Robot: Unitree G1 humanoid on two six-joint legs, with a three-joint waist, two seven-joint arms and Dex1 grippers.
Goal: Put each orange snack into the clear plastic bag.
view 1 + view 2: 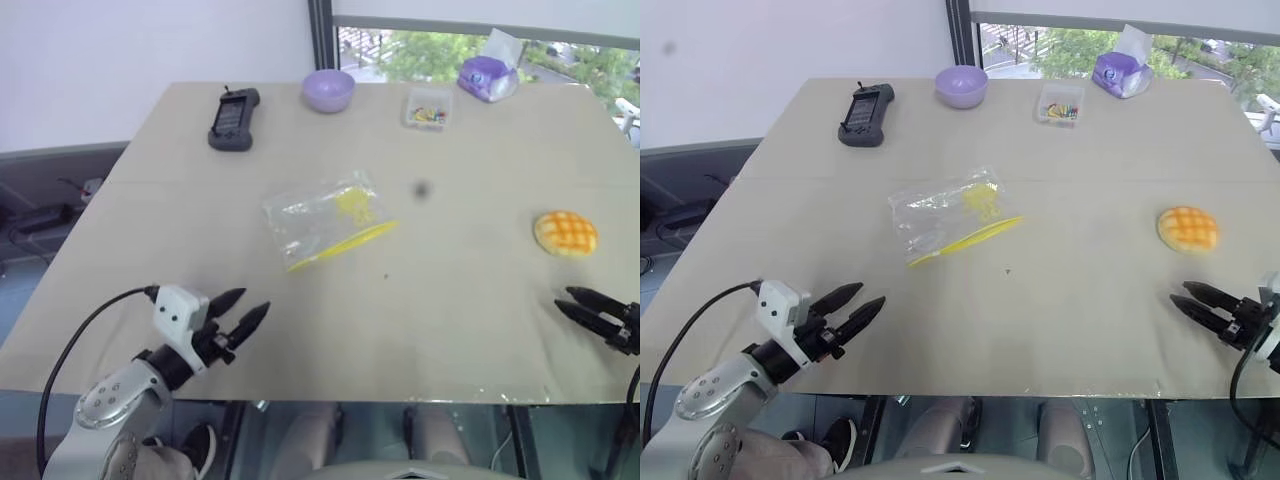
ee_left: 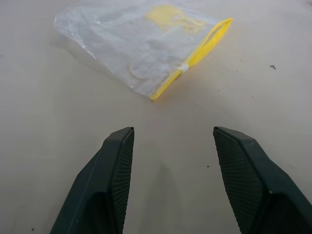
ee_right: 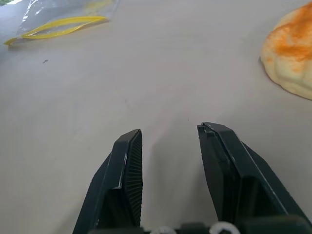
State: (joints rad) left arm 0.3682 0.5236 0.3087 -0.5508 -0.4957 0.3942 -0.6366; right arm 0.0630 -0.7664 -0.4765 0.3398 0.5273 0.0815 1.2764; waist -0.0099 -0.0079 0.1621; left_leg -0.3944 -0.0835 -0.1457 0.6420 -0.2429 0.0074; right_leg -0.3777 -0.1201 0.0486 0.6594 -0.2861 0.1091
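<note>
My left gripper [image 1: 250, 308] hangs low over the near left part of the beige counter [image 1: 460, 320], its two black fingers [image 2: 114, 165] spread apart with nothing between them. They point toward the clear plastic bag [image 1: 318, 218], which lies flat near the middle of the counter, well apart from my fingertips. Its yellow seal strip runs along the edge nearest me and a yellow printed mark shows through the film; the bag looks empty, though the crinkled plastic makes that hard to be sure of.

My right gripper [image 1: 572, 302] sits over the near right edge of the counter, fingers [image 3: 127, 170] parted by a moderate gap and holding nothing. The orange snack [image 1: 565, 233], a round bun with a grid-scored top, rests on the counter just beyond that gripper and a little to its outer side, near but not touching. It is well apart from the bag, on the counter's right side.

Along the far edge stand a black handheld device [image 1: 234, 118], a lilac bowl [image 1: 329, 90], a small clear box [image 1: 428, 108] with multicoloured bits inside, and a purple wrapped pack [image 1: 487, 77].
</note>
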